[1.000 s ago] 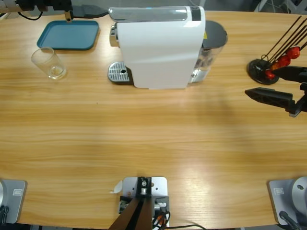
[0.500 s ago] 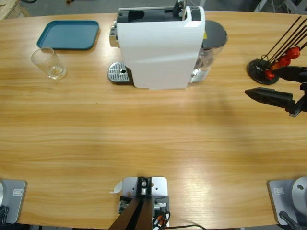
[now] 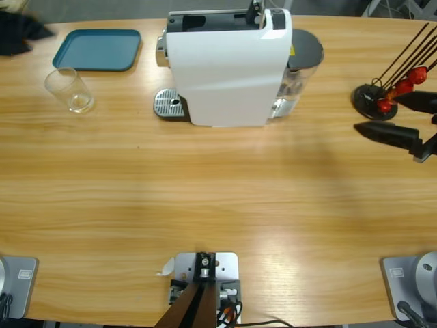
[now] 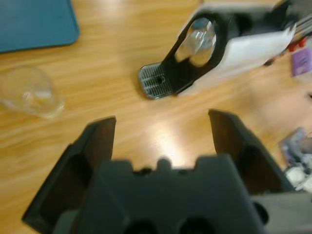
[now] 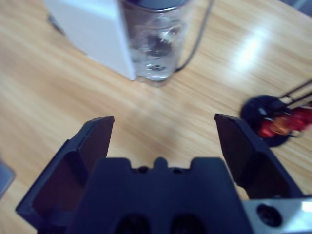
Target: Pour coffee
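Coffee: none in the clear glass (image 3: pixel 69 90), which stands on the desk (image 3: pixel 218 198) just below the teal tray (image 3: pixel 97 49) and well left of the white coffee machine (image 3: pixel 229 67). Drip grate (image 3: pixel 169 104) at the machine's left foot; water tank (image 5: pixel 157 38) at its right. Left gripper (image 4: pixel 161 129), jaws apart, hovers above the desk. Right gripper (image 5: pixel 163 131), jaws apart, sits near the black stand of red-beaded sticks (image 3: pixel 382 96).
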